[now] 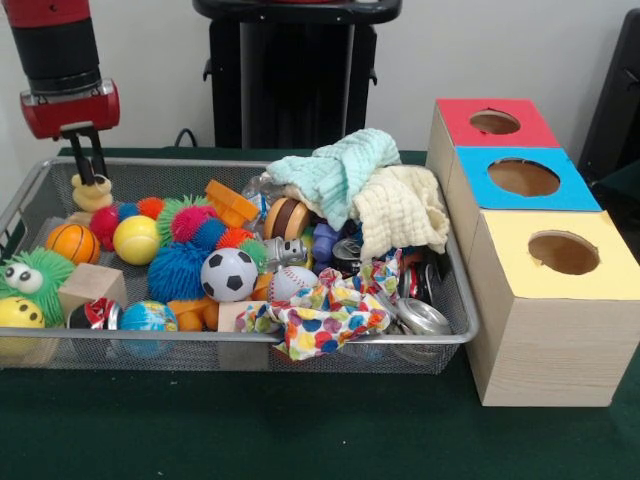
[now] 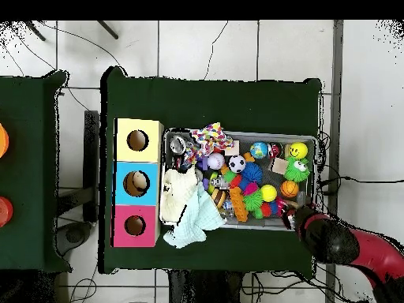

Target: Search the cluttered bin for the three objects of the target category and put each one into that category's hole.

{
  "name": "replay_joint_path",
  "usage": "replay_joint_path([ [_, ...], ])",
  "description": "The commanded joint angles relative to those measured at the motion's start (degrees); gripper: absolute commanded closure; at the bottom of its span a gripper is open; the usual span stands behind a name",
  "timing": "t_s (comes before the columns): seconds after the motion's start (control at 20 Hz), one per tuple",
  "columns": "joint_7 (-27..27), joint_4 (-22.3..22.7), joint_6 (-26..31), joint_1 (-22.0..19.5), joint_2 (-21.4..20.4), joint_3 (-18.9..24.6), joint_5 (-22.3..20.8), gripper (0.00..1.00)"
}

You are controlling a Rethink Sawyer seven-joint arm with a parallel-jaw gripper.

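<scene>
- Front view: the end effector [image 1: 92, 170] hangs over the far left corner of the wire bin [image 1: 455, 290], its dark fingers narrow and closed on the head of a yellow rubber duck [image 1: 91, 194].
- The duck sits directly under the end effector, at the bin's far left, just behind an orange basketball [image 1: 72, 241] and a yellow ball [image 1: 136, 239].
- A soccer ball [image 1: 228, 274] and a baseball [image 1: 291, 283] lie well apart from the end effector, near the bin's middle.
- Three boxes stand beside the bin on the green bench [image 1: 300, 430]: red hole [image 1: 494, 122], blue hole [image 1: 523, 177], yellow hole [image 1: 563, 252].
- Overhead view: the arm [image 2: 347, 245] reaches in from the lower right; the end effector [image 2: 293, 215] is over the bin's [image 2: 237, 227] lower right corner.
- The boxes [image 2: 138, 182] line the bin's opposite side.
</scene>
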Motion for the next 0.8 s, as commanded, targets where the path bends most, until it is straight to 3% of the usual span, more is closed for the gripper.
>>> replay_joint_path([
  [0.05, -0.82, 2.97, 5.75, 0.83, -1.45, 2.83, 1.83, 1.00],
  [0.55, 3.82, 10.63, 2.68, 1.66, -9.45, 2.83, 4.21, 1.00],
  [0.8, 7.49, 16.95, -0.54, 2.58, -16.62, 2.14, 6.41, 1.00],
])
